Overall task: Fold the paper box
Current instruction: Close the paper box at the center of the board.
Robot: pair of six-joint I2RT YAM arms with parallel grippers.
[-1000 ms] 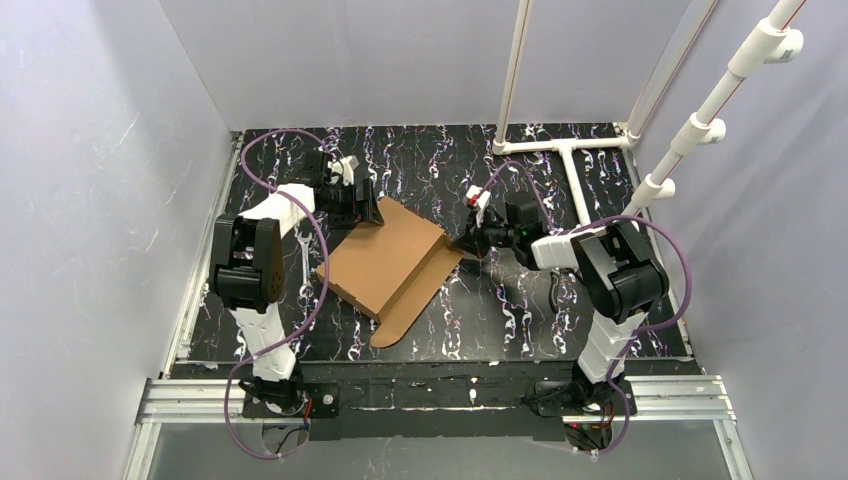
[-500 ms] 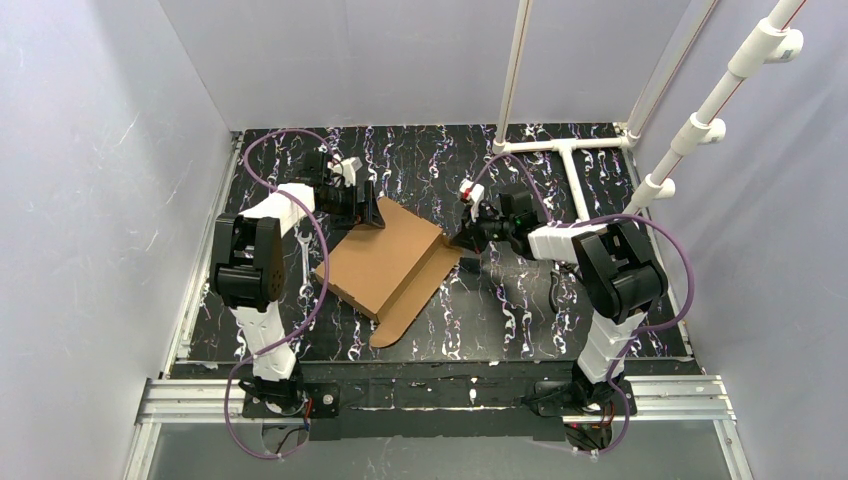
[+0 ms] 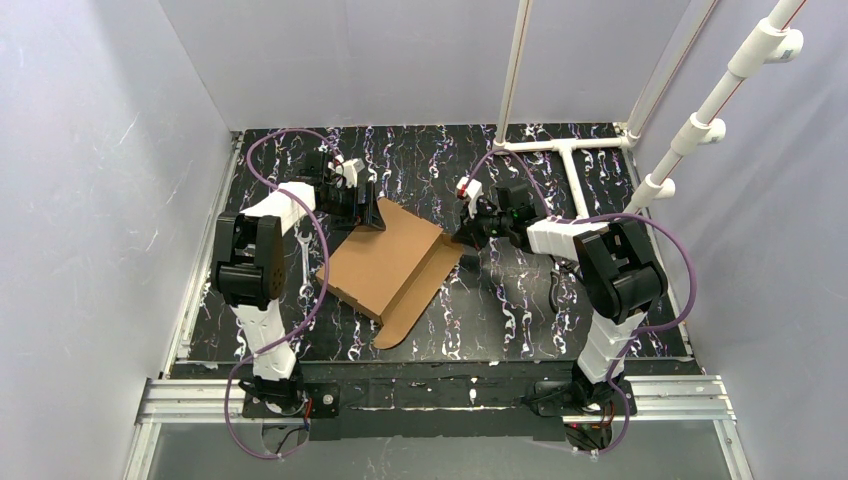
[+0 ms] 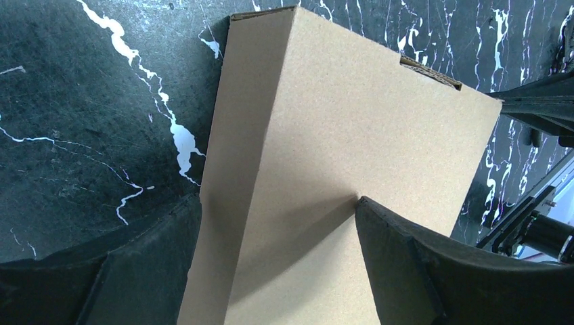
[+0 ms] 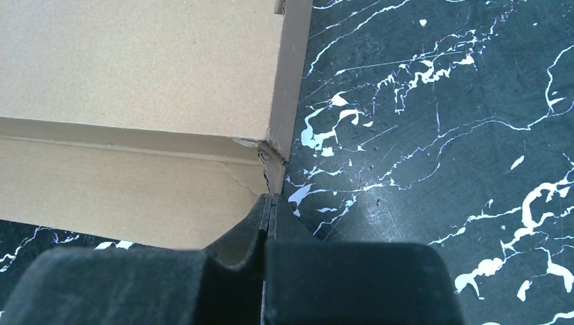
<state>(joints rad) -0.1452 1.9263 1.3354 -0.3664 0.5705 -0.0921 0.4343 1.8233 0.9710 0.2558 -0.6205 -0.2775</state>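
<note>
Lying on black marbled worktop (image 3: 500, 300): plain brown corrugated cardboard paper box (image 3: 385, 262); left pincer (image 3: 367, 213), spread, straddled its 11 o'clock corner; right pincer (image 3: 462, 240), pressed together, met its 3 o'clock corner.

Twin arms in white and black, trailed by purple cabling.
The left arm (image 3: 250, 262) and right arm (image 3: 615, 272) are built of white shells between black joint housings; a purple cable (image 3: 326, 262) is looped along each. The left gripper (image 3: 372, 217) and right gripper (image 3: 462, 240) are finished in matt black, with tapered fingers (image 4: 406, 264).
</note>
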